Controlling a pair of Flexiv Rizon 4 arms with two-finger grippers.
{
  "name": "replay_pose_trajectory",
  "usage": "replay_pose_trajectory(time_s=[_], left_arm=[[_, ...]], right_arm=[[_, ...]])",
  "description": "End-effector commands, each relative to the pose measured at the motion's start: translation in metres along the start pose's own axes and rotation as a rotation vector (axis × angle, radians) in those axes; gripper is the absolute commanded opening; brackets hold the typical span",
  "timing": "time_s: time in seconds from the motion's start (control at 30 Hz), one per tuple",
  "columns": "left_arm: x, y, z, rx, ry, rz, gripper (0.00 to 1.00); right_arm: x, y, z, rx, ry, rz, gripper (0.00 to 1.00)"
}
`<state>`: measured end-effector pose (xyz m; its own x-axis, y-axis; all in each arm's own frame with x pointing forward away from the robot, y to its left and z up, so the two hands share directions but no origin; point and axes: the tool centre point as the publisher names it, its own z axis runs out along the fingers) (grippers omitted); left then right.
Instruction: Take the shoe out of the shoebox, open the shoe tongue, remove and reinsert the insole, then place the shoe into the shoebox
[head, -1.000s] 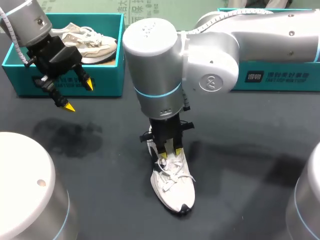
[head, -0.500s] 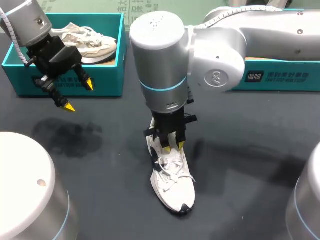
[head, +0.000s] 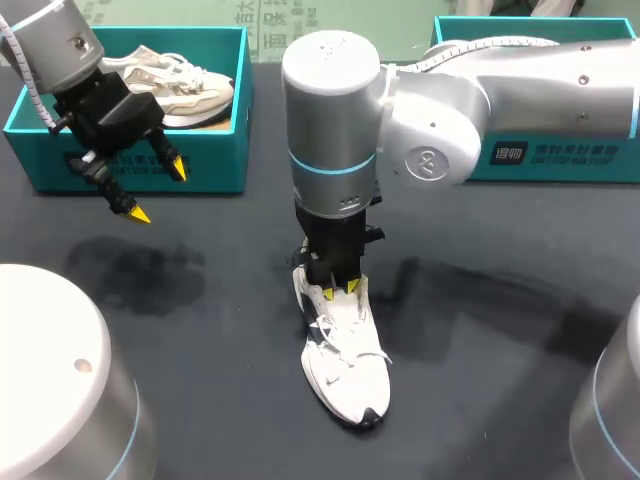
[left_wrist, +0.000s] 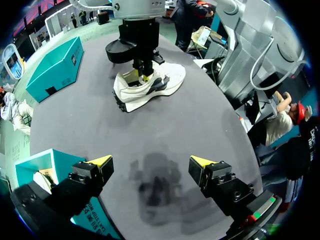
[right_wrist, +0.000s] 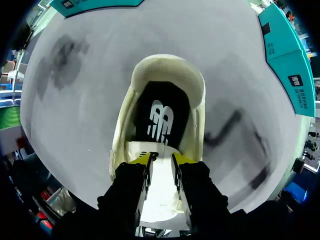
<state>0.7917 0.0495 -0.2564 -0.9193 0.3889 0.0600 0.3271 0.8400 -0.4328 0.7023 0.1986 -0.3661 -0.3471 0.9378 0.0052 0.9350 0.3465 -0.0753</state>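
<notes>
Pinching tongue (right_wrist: 159, 187) of shoe (head: 346, 368): right end effector (right_wrist: 161, 158). White logo (right_wrist: 161, 120) on black insole (right_wrist: 176, 97). Left end effector (left_wrist: 151, 161) spread.

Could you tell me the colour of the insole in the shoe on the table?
Black insole with a white mark; right wrist view.

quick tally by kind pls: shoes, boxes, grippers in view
Shoes: 2 (white shoe on the table, beige shoe in the left box)
Boxes: 2 (left box, right box)
Grippers: 2 (left gripper, right gripper)
Total: 6
</notes>
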Motion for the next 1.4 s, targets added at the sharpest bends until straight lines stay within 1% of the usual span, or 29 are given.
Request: replay_pose_trajectory(time_s=[0.03,0.13,0.3,0.37,0.5,0.67,0.73,0.87,1.0,1.1,1.23,1.37,1.4], left_arm=[[0.001,0.0,0.0,-0.003,-0.001,0.0,1.0],[0.001,0.0,0.0,-0.003,-0.001,0.0,1.0],[0.001,0.0,0.0,-0.003,-0.001,0.0,1.0],[0.001,0.0,0.0,-0.003,-0.001,0.0,1.0],[0.001,0.0,0.0,-0.003,-0.001,0.0,1.0],[0.001,0.0,0.0,-0.003,-0.001,0.0,1.0],[0.001,0.0,0.0,-0.003,-0.001,0.0,1.0],[0.001,0.0,0.0,-0.003,-0.001,0.0,1.0],[0.001,0.0,0.0,-0.003,-0.001,0.0,1.0],[0.001,0.0,0.0,-0.003,-0.001,0.0,1.0],[0.001,0.0,0.0,-0.003,-0.001,0.0,1.0],[0.001,0.0,0.0,-0.003,-0.001,0.0,1.0],[0.001,0.0,0.0,-0.003,-0.001,0.0,1.0]], right_arm=[[0.003,-0.017,-0.025,-0.016,-0.074,0.023,0.27],[0.009,-0.028,-0.037,-0.007,-0.118,0.042,0.27],[0.014,-0.041,-0.037,0.024,-0.133,0.072,0.27],[0.014,-0.043,-0.031,0.041,-0.124,0.077,0.27],[0.008,-0.041,-0.01,0.048,-0.078,0.076,0.27],[-0.003,-0.034,0.013,0.057,-0.023,0.066,0.27],[-0.002,-0.028,0.015,0.059,-0.014,0.055,0.27],[0.001,-0.023,0.003,0.044,-0.039,0.035,0.27],[0.001,-0.026,-0.02,0.018,-0.099,0.016,0.27],[0.006,-0.027,-0.039,0.002,-0.14,-0.01,0.29],[0.007,-0.029,-0.061,-0.029,-0.188,-0.06,0.31],[0.005,-0.027,-0.072,-0.038,-0.208,-0.116,0.33],[0.003,-0.025,-0.075,-0.028,-0.216,-0.143,0.33]])
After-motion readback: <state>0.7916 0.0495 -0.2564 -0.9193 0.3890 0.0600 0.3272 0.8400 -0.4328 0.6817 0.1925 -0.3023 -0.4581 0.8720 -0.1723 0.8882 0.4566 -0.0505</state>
